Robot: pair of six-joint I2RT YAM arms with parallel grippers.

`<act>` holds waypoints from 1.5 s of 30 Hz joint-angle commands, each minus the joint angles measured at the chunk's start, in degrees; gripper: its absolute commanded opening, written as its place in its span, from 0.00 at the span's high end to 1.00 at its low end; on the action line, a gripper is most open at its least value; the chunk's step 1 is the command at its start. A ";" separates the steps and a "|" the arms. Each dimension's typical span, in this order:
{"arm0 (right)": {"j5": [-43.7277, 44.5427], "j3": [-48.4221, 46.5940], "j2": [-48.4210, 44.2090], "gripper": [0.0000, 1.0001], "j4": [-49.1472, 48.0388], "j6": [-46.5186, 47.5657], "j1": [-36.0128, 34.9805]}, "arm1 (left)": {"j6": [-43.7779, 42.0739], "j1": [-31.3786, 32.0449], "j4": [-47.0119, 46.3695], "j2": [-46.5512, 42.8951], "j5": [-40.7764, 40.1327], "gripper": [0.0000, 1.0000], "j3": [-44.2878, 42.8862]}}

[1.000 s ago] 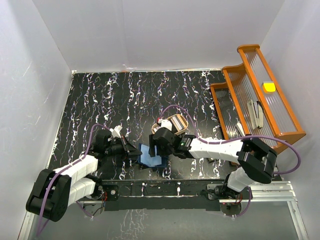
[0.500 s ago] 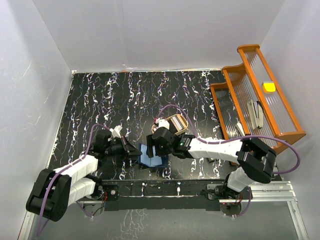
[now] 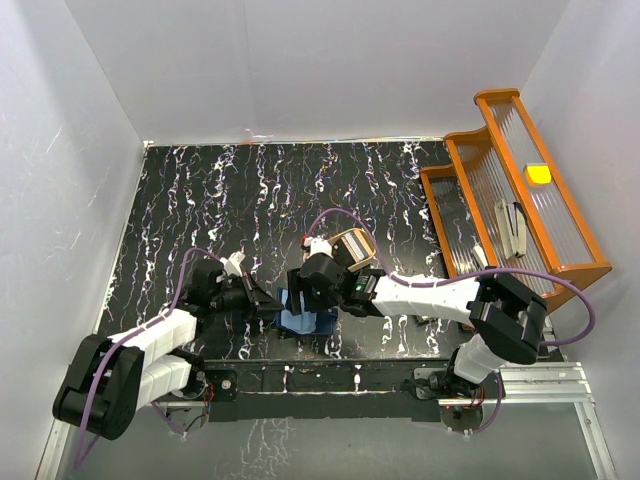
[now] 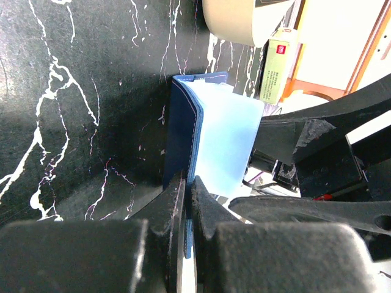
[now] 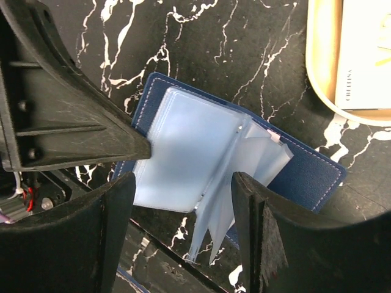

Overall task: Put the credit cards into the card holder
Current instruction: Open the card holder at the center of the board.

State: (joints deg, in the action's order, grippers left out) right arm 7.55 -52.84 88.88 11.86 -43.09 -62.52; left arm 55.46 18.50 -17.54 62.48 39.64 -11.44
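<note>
The card holder (image 3: 303, 318) lies open on the table (image 3: 200, 200) toward 6 o'clock, its pale sleeves fanned up. The left tool (image 4: 188, 186), at the card holder's 9 o'clock, is clamped tight on the navy cover edge. The right tool (image 5: 183, 183) hangs over the sleeves, fingers spread to either side, gripping nothing. At 1 o'clock a tan tray (image 5: 319, 61) holds a pale flat item (image 5: 366, 55), possibly a card.

Black desk (image 3: 190, 200) veined with white marbling, plain white walls (image 3: 300, 60) behind and on both sides of the desk, orange stepped rack (image 3: 560, 225) (ribbed clear panels) at the desk's right edge, even light
</note>
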 commanded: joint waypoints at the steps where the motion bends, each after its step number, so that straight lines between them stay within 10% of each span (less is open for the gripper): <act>1: -1.76 -1.45 -1.49 0.37 -5.35 0.51 -0.23 | -0.91 0.04 0.57 -0.02 0.75 1.00 -0.74; 27: 1.04 2.75 0.61 0.66 -6.68 -0.76 -0.23 | -0.94 0.04 1.15 -0.44 0.54 1.00 -0.95; 45: -2.64 2.85 4.21 0.48 -9.84 -0.96 -0.23 | -0.03 0.04 0.49 -0.91 0.85 1.00 -0.68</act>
State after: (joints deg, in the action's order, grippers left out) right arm 4.64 -49.91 92.88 4.64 -43.88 -62.52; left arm 55.29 18.50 -17.30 62.50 39.42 -11.44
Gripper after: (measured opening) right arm 0.525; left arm 0.022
